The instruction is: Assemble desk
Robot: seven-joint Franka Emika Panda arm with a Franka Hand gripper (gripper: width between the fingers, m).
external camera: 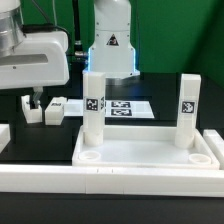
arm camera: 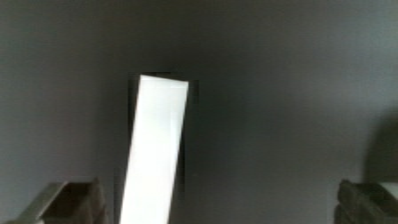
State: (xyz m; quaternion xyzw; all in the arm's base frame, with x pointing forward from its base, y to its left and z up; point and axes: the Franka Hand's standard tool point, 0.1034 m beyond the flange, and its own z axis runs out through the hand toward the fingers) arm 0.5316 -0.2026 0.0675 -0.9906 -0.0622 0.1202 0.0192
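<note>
Two white plastic block legs [external camera: 95,105] stand upright in the large white rectangular tray-like tabletop [external camera: 150,152], well apart from the fingers [arm camera: 71,203]. Two more tagged loose legs [external camera: 42,110] rest on the black table [external camera: 160,93], just beneath the fingers. The fingers are spread wide and carry nothing.

In the wrist view we see one long white border rail below the open gap, nearer one finger than the other and touching neither.

We judge a loose leg to be stiff moulded plastic, light, with smooth, flat faces that could slip under a weak pinch. We would centre the gap over it, then close on two opposite flat sides near mid-length so it hangs level and does not swing.

The table looks matte, flat and dark, so the white parts stand out well. Beyond the fingers lies the marker board [external camera: 125,106], and a long white border rail [external camera: 60,178] edges the table past the tabletop. A green curtain [external camera: 170,30] closes the room behind.
</note>
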